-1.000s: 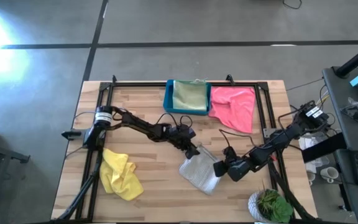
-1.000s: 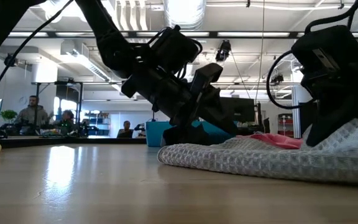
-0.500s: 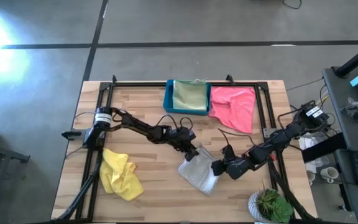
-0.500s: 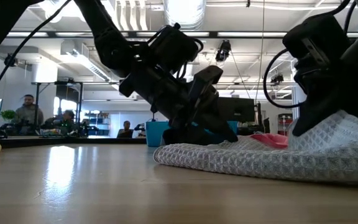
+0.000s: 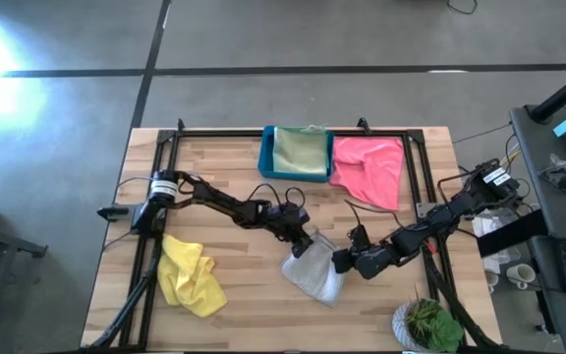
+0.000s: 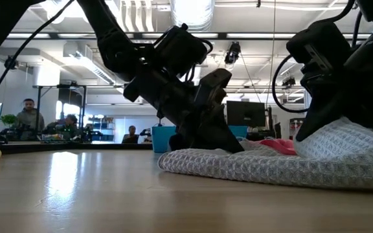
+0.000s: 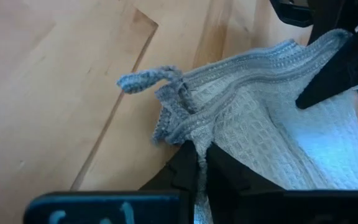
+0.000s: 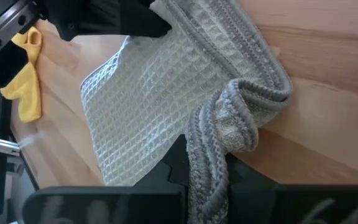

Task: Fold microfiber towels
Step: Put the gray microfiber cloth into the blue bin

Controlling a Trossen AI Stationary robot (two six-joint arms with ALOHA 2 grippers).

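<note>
Just front of the blue bin (image 5: 296,153), both grippers, left (image 5: 308,239) & right (image 5: 340,262), clamp grey towel (image 5: 314,274) corners; you shd keep edges level, tension even.

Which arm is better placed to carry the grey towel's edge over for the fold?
Probably neither alone: the left gripper and the right gripper each pinch a bunched corner of the light grey towel, on opposite sides, so both likely move together.

You have a light grey waffle-weave towel (image 5: 313,273), a yellow towel (image 5: 191,274), a pink towel (image 5: 369,168), a pale sage green towel (image 5: 300,150) in a blue bin (image 5: 264,155), and a pale wood-grain worktop (image 5: 234,256).
</note>
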